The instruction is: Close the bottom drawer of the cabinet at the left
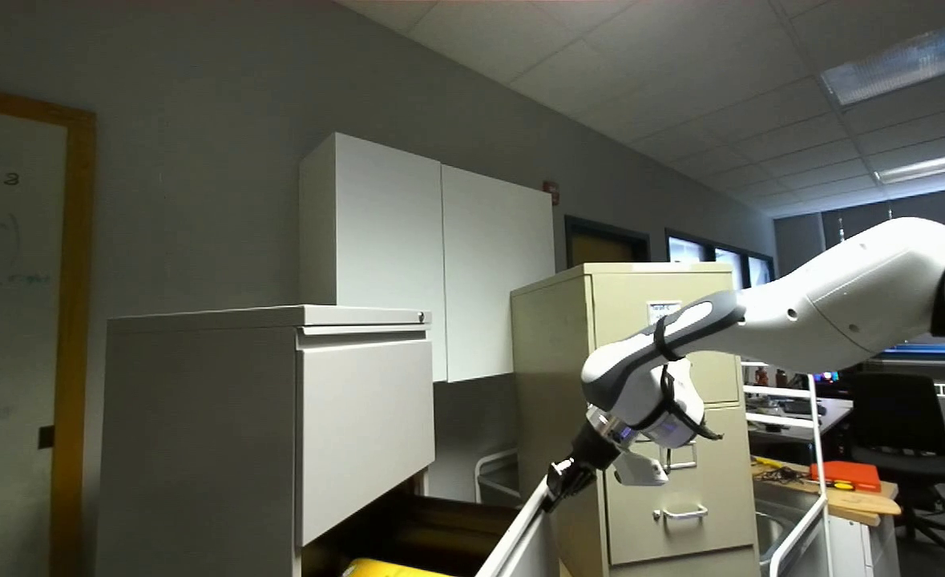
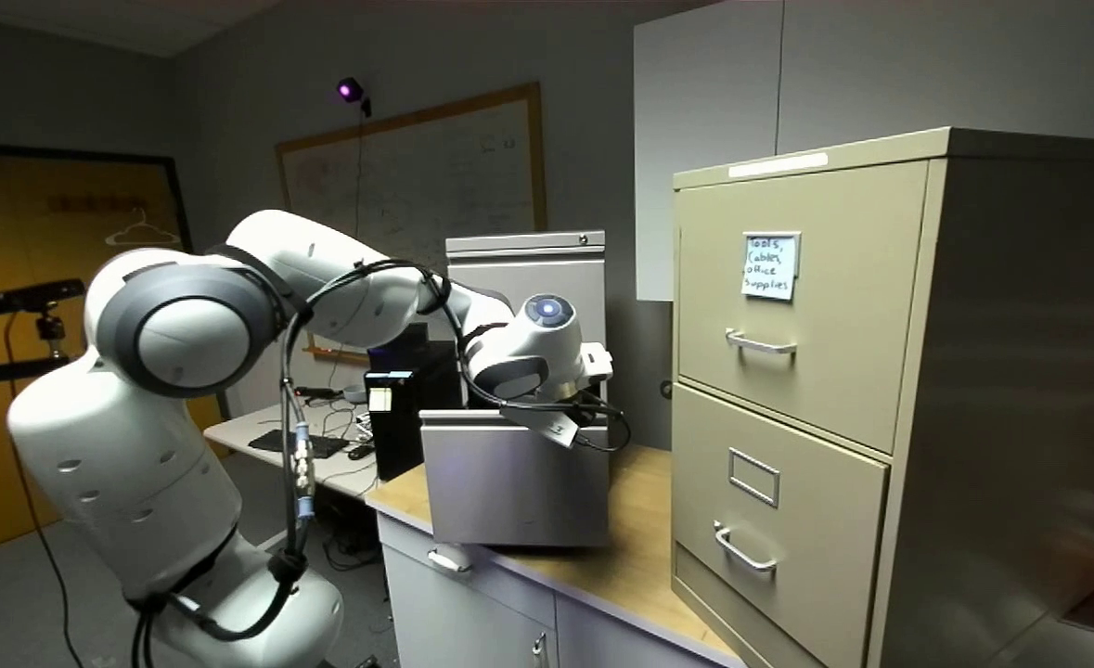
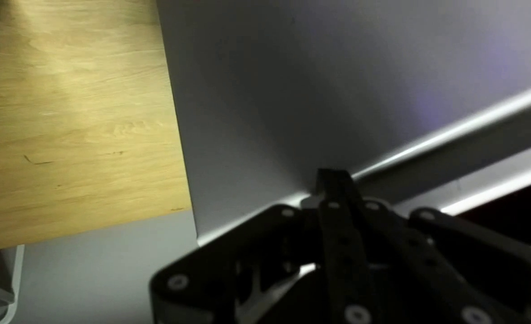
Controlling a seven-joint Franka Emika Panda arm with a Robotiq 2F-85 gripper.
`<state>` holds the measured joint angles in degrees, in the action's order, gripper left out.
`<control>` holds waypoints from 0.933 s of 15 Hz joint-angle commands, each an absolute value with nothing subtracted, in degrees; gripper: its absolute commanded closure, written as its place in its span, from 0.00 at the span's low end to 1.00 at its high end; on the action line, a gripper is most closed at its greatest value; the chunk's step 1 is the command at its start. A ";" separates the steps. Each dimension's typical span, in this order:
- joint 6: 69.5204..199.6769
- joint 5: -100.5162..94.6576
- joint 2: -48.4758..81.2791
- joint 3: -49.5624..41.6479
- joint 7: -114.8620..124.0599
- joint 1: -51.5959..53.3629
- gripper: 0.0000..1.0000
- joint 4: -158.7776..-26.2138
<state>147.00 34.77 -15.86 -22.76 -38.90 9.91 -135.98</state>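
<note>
The pale grey-white cabinet (image 1: 199,441) stands at the left in an exterior view; its top edge (image 2: 525,242) shows behind the arm in an exterior view. The bottom drawer (image 1: 532,545) is pulled far out, with a dark inside. Its flat front panel (image 2: 516,487) also shows in an exterior view and fills much of the wrist view (image 3: 265,90). The larger drawer above (image 1: 365,433) is shut. My gripper (image 1: 552,495) is at the top edge of the bottom drawer's front. In the wrist view the fingers (image 3: 333,176) are together, with nothing visible between them, overlapping that edge.
A beige filing cabinet (image 1: 552,377) with handles stands beside the drawer, also in an exterior view (image 2: 788,371). A wooden counter (image 3: 80,135) lies below. A yellow object (image 1: 388,570) lies inside the drawer. White wall cupboards (image 1: 440,264) hang above. A black computer (image 2: 405,408) stands behind.
</note>
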 commanded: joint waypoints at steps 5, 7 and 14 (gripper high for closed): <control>140.71 46.04 -2.59 -14.49 -47.08 7.61 1.00 -118.11; 138.91 47.48 1.16 -12.17 -47.25 5.40 1.00 -113.47; 132.42 51.73 12.61 -4.76 -45.31 -1.87 1.00 -98.72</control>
<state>135.84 48.35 8.26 -8.55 -45.96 0.82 -108.55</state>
